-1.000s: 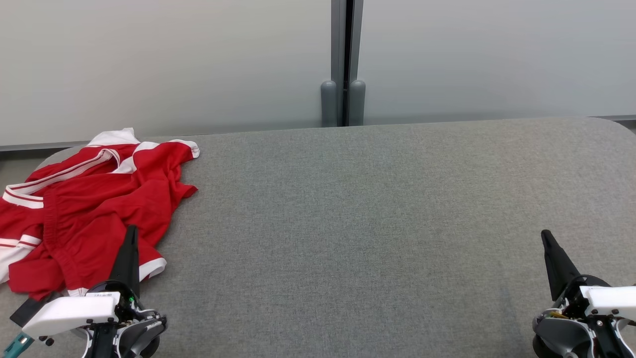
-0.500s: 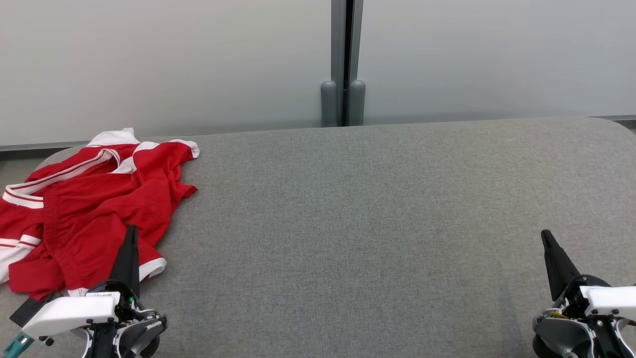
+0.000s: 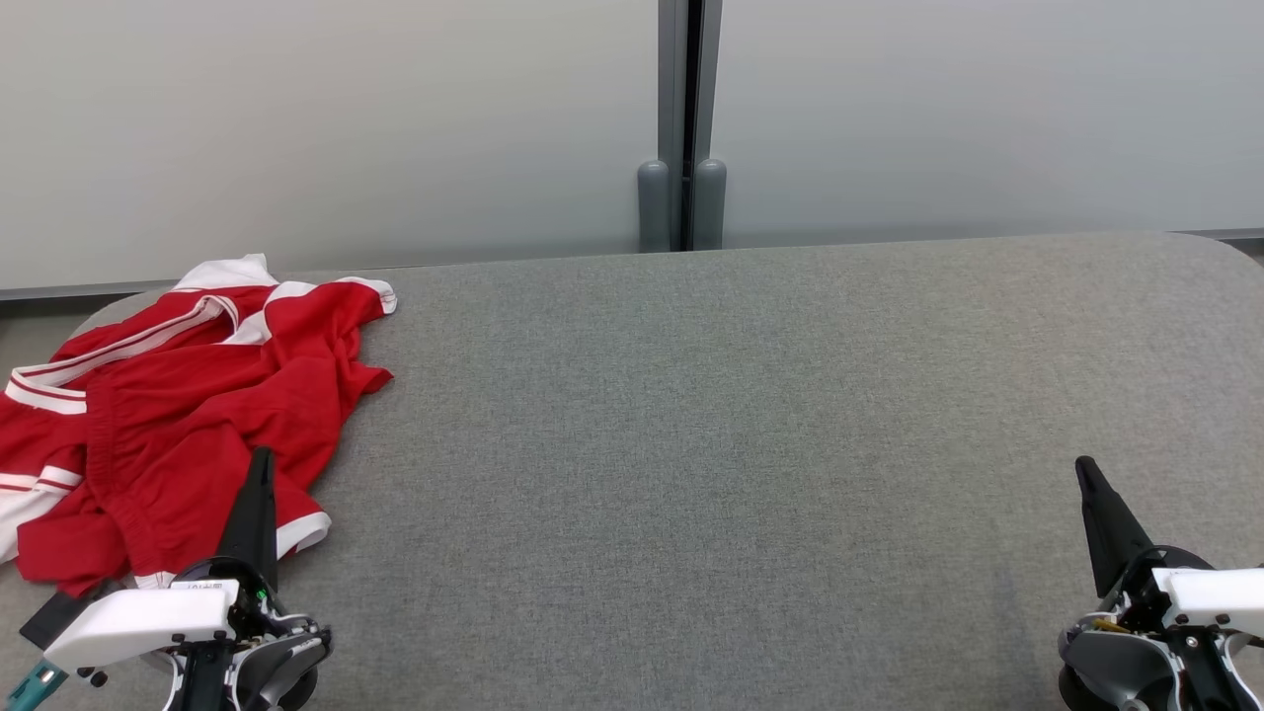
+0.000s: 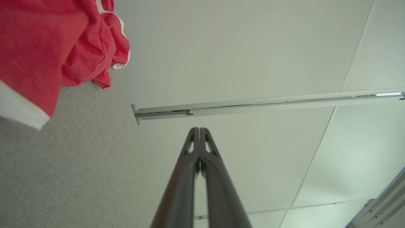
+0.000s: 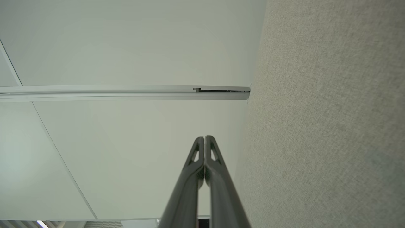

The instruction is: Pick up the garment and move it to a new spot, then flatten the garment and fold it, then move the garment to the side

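Head view: part of crumpled garment [image 3: 188, 415] at left; left wrist: its hem [image 4: 19, 110], upper left. Closed and empty: left gripper [image 3: 262, 458], right gripper [image 3: 1083, 466].

Garment [image 3: 188, 425] cut off at left edge

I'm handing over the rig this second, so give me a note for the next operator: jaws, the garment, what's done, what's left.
Left gripper: jaws shut, empty, by the near edge of the garment.
Right gripper: jaws shut, empty, over bare table.
Garment: red and white, crumpled at the table's left end.
Done: nothing yet.
Left: pick it up, move it, flatten, fold, set aside.
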Tool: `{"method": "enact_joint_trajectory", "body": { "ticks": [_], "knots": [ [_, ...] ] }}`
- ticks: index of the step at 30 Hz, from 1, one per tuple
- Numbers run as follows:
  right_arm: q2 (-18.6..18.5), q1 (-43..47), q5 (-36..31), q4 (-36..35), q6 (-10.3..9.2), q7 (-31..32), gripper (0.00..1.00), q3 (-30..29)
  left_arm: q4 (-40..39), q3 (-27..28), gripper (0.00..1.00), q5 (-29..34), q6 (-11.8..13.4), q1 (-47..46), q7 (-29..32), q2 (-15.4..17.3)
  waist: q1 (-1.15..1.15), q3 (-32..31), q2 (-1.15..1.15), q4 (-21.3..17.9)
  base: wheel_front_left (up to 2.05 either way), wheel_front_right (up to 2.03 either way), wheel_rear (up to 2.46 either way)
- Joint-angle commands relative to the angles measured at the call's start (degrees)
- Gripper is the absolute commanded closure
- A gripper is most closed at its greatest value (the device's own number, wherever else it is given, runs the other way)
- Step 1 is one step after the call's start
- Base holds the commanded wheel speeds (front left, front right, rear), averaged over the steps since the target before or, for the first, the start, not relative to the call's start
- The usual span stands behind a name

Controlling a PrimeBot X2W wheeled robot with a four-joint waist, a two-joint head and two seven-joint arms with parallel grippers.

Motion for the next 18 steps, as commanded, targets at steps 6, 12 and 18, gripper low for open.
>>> {"method": "enact_joint_trajectory", "body": {
  "ticks": [6, 12, 18],
  "knots": [
    [-0.5, -0.29, 0.09, 0.11, 0.03, 0.13, 1.0, -0.05, -0.17, 0.24, 1.0, 0.02, -0.24, -0.71, 0.13, 0.32, 0.0, 0.0, 0.0, 0.0, 0.0, 0.0, 0.0],
    [-0.5, -0.29, 0.09, 0.11, 0.03, 0.13, 1.0, -0.05, -0.17, 0.24, 1.0, 0.02, -0.24, -0.71, 0.13, 0.32, 0.0, 0.0, 0.0, 0.0, 0.0, 0.0, 0.0],
    [-0.5, -0.29, 0.09, 0.11, 0.03, 0.13, 1.0, -0.05, -0.17, 0.24, 1.0, 0.02, -0.24, -0.71, 0.13, 0.32, 0.0, 0.0, 0.0, 0.0, 0.0, 0.0, 0.0]
  ]
}}
